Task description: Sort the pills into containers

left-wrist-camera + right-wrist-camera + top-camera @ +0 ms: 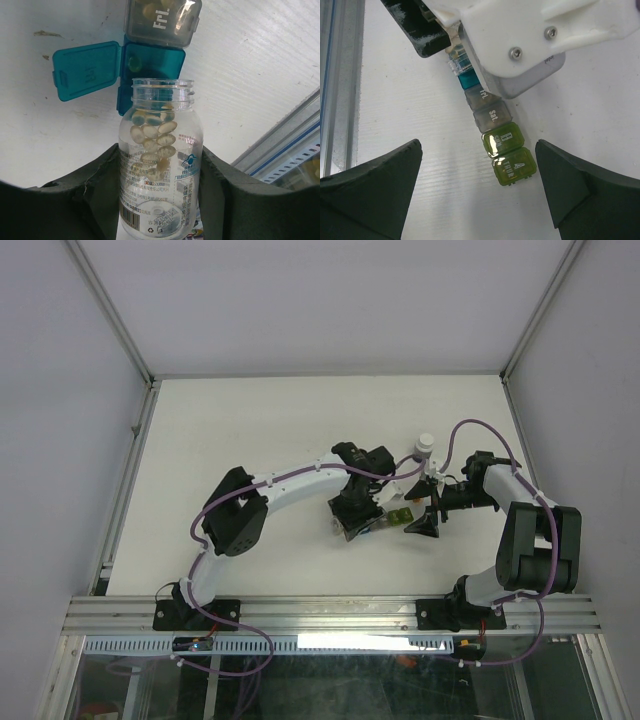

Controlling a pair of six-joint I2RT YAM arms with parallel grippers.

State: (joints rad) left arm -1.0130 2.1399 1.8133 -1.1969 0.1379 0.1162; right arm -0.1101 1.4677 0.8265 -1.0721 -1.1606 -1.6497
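Observation:
My left gripper (160,185) is shut on a small clear bottle (159,165), uncapped and tipped mouth-first toward the containers (492,122). Pale oval pills (152,137) lie inside the bottle near its neck. The teal compartment (150,67) just beyond the mouth has its lid (86,70) flipped open; a grey "Fri." compartment (162,20) next to it is closed. In the right wrist view the strip runs teal, grey, grey, then two yellow-green cubes (507,150). My right gripper (479,170) is open and empty, hovering over the yellow-green end. In the top view both grippers (355,510) (425,520) meet at mid-table.
A small bottle with a white cap (426,445) stands just behind the grippers. The left arm's white wrist housing (530,35) hangs over the strip's far end in the right wrist view. Aluminium rails (330,615) edge the table's near side; white walls enclose it.

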